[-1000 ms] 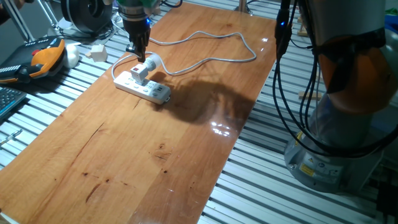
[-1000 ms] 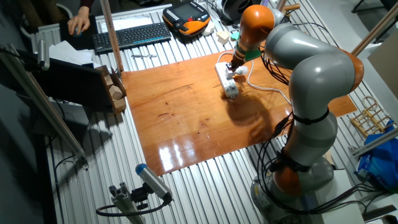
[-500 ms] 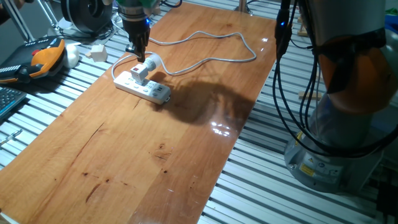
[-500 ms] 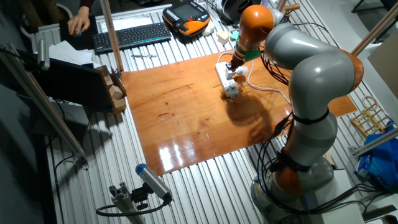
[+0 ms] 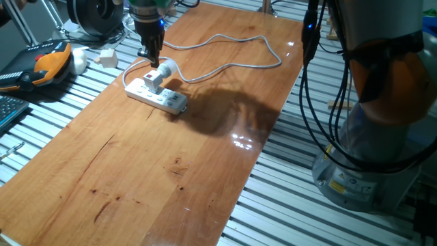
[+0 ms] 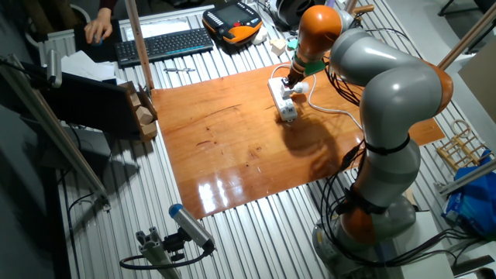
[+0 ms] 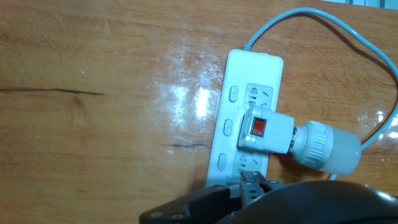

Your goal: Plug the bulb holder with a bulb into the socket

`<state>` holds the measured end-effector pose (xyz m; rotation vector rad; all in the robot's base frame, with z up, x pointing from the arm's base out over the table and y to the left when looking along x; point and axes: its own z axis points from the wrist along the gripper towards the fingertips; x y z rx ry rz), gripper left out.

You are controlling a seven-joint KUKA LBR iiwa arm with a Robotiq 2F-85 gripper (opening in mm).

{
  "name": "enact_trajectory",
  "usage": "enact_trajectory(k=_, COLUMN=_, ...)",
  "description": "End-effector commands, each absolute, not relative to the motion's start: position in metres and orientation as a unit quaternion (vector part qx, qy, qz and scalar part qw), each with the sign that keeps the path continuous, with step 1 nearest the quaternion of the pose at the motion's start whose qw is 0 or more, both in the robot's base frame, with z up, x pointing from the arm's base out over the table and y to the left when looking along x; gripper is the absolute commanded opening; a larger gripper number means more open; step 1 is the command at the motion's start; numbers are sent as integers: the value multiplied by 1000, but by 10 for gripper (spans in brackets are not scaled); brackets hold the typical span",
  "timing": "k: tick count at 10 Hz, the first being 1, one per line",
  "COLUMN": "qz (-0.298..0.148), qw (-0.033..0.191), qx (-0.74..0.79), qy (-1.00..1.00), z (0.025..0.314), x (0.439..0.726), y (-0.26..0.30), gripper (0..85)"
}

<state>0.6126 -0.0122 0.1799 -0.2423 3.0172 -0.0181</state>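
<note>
**Seat the plug square**

My gripper (image 5: 151, 60) hangs just above the bulb holder (image 7: 292, 142), apparently closed and empty. The holder sits on the socket (image 7: 244, 118) near the middle of one of the desk's (image 5: 171, 171) long edges. I'd press straight down.

Robotics lab. I'm mounted on a ribbed aluminium table (image 6: 232, 225), with a wooden worktop (image 6: 232, 147) laid over it. Orange teach pendant (image 6: 231, 23) at top centre of the other fixed view, black keyboard (image 6: 163, 45) to its left, and someone's hand (image 6: 98, 29) upper left. Metal struts (image 6: 46, 116) on the left edge, a camera on a small stand (image 6: 182, 232) at the bottom. Black cable bundles (image 5: 314, 102) hang on the right side of one fixed view.
</note>
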Motion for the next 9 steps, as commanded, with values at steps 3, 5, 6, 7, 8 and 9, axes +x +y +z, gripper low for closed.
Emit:
enact_trajectory(k=3, qz=-6, qw=59, qx=-78, qy=995, z=180, x=613, y=-12, gripper=0)
enact_trajectory(k=5, qz=-8, qw=60, qx=-78, qy=995, z=179, x=613, y=-12, gripper=0)
enact_trajectory(k=6, qz=-7, qw=58, qx=-78, qy=995, z=179, x=614, y=-12, gripper=0)
enact_trajectory(k=7, qz=-7, qw=58, qx=-77, qy=995, z=179, x=614, y=-13, gripper=0)
enact_trajectory(k=8, qz=-7, qw=58, qx=-77, qy=995, z=180, x=614, y=-13, gripper=0)
enact_trajectory(k=9, qz=-8, qw=58, qx=-77, qy=995, z=180, x=614, y=-13, gripper=0)
